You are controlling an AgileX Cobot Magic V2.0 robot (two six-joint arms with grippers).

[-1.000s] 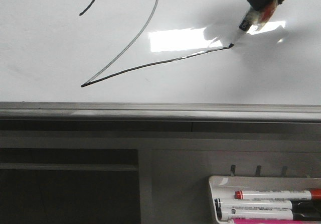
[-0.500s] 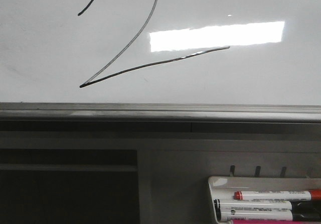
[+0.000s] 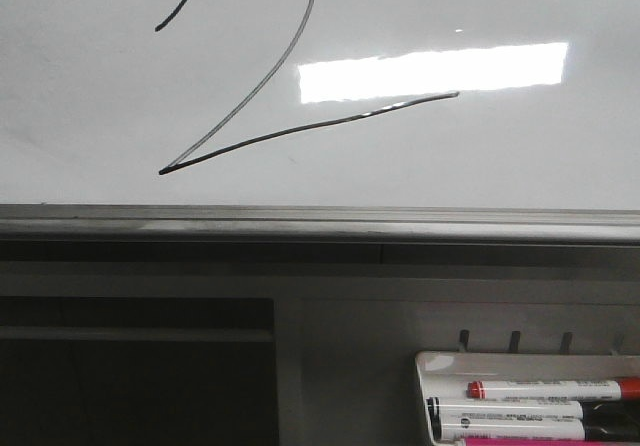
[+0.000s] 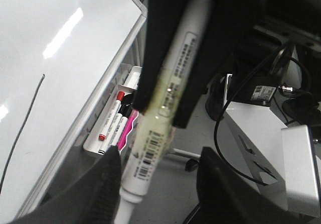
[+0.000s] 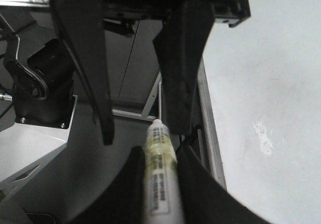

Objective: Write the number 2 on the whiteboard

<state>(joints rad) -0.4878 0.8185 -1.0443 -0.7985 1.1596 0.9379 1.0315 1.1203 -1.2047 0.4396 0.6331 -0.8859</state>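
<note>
On the whiteboard (image 3: 90,116), toward its left half, the number 2 (image 3: 235,116) stood complete in thin black line, its base stroke slanting up to the right under a bright rectangular reflection (image 3: 432,71). Below the board's grey frame, at the lower right, a white tray (image 3: 440,381) held several markers, one red-capped (image 3: 550,389). Neither arm showed in the front view. In the left wrist view, the left end effector (image 4: 160,184) had a white marker (image 4: 158,128) running between its black fingers. In the right wrist view, the right end effector (image 5: 159,184) was clamped on the same white marker (image 5: 160,179), near the board's edge.
</note>
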